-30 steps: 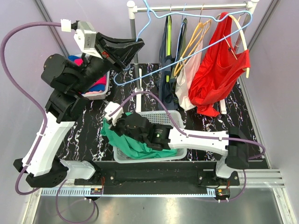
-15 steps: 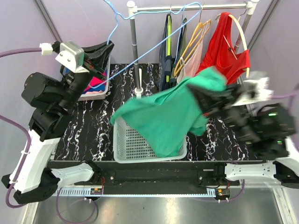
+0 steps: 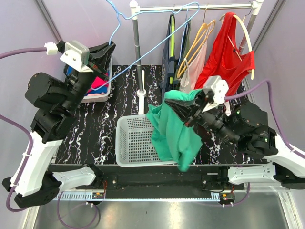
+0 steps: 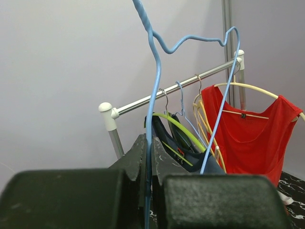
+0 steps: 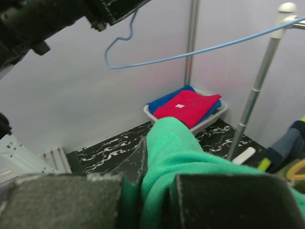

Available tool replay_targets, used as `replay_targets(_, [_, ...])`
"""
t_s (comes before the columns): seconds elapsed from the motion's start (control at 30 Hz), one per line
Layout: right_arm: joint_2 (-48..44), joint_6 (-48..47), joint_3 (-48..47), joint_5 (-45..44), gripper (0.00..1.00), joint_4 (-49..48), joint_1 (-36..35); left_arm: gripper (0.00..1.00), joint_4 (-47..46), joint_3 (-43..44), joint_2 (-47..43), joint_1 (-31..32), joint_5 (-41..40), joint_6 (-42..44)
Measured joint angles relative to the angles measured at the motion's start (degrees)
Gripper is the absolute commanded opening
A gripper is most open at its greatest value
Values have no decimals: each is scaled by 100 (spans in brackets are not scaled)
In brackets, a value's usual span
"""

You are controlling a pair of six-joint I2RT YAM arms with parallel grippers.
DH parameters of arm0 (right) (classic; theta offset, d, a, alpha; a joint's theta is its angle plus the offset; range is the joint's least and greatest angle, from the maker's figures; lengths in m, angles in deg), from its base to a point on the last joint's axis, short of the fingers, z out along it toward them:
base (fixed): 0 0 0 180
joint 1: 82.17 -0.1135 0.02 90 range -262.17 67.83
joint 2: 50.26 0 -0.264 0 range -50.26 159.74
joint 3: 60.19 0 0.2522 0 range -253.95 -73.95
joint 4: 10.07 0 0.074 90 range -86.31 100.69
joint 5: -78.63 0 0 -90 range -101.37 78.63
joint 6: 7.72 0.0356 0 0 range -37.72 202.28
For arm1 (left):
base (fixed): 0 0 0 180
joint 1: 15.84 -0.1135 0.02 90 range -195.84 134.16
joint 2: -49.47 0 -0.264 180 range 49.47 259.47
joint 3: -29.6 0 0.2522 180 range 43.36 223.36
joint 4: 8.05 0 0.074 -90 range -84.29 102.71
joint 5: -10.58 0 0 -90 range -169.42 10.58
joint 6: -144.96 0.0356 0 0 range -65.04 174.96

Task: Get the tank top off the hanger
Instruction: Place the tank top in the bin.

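Recorded soft, matt green knit cloth for the tank top (image 3: 174, 136). Noted thin blue wire, smooth and seemingly plastic-coated, for the hanger (image 3: 143, 57). Logged matt black plastic on the left claw (image 4: 148, 152) and right claw (image 5: 143, 191). Observed bright polished metal on the rail (image 3: 209, 6), white plastic mesh on the basket (image 3: 131, 143), a glossy black marble-patterned finish on the surface (image 3: 95, 138), and smooth red cloth on the red top (image 3: 224, 62).
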Motion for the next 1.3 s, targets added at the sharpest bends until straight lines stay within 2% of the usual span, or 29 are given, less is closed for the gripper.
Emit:
replay_targets(0.33, [1272,212,-1327,1263,8,417,-17,0,11,-153,-42,2,-107,24])
replay_targets(0.57, [1270,260,-1635,1805,8,328,-22,0,48,-518,-157,2,-236,96])
replay_targets(0.93, [1392,101,-791,1204,6,17,68,0,603,-1657,-721,2,-927,588])
replay_targets(1.07, [1443,254,-505,1248,9,-42,535,0,848,-1626,-560,0,-1429,627])
replay_targets(1.2, [1429,592,-42,1421,18,-323,1086,0,1025,-1497,-269,-7,-1805,623])
replay_targets(1.3, [1429,809,457,1539,22,-507,1300,0,1156,-1414,-44,-11,-1945,612])
